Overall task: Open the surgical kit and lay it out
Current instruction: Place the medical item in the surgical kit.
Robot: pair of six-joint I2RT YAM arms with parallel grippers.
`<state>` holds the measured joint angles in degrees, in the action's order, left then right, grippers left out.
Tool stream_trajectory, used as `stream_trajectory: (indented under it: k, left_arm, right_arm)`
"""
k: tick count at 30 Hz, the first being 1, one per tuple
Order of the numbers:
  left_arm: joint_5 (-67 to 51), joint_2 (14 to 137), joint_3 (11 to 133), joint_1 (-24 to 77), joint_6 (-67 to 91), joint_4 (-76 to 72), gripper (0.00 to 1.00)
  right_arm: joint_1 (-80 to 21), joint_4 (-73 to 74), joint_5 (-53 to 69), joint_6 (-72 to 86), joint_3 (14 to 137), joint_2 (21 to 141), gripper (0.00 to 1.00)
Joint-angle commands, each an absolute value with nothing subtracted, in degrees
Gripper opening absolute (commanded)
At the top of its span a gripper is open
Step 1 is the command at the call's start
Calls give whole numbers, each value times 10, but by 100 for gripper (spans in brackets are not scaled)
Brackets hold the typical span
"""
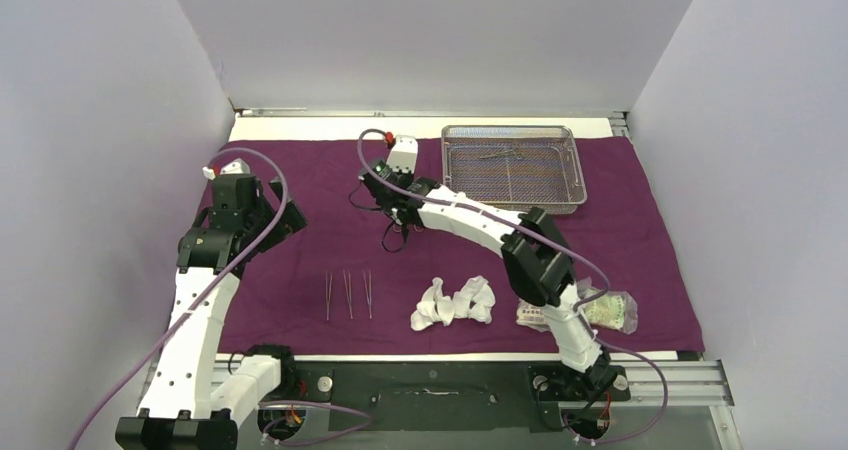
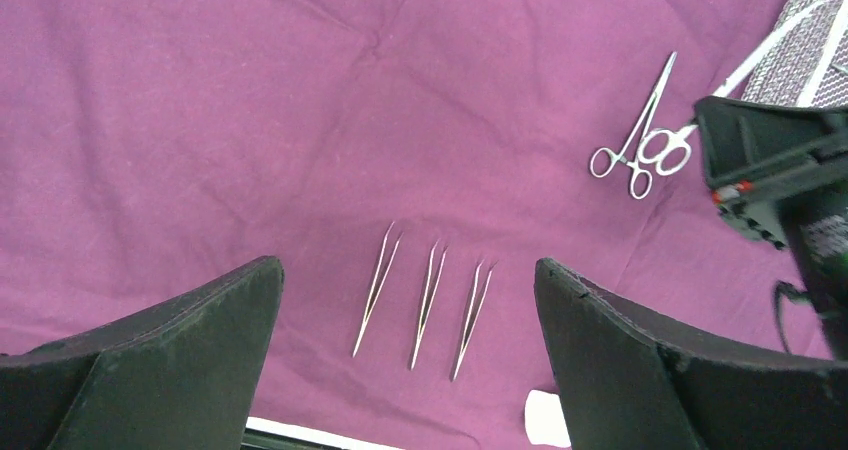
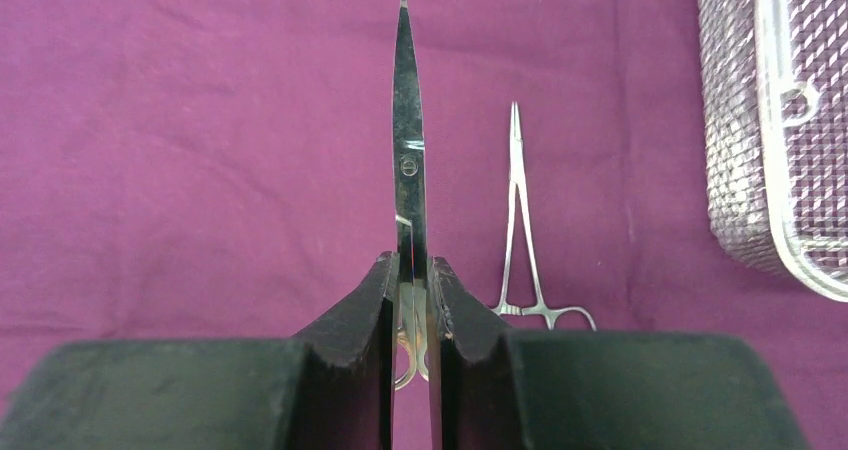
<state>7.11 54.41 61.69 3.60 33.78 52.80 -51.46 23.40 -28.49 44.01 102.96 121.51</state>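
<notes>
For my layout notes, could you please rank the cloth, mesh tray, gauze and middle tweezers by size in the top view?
Largest to smallest:
purple cloth
mesh tray
gauze
middle tweezers

The table (image 1: 300, 128) bears a purple cloth (image 1: 640, 232).
</notes>
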Motion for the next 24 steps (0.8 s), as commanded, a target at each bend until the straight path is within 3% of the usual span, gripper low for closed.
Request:
stream_trajectory:
  k: [1, 24]
  left_arm:
    - [78, 546, 614, 34, 318, 534, 94]
    - [93, 565, 594, 31, 314, 529, 94]
  right_arm:
    - [-521, 217, -312, 488, 1074, 1253, 5]
    - [-532, 269, -228, 534, 1187, 1396, 7]
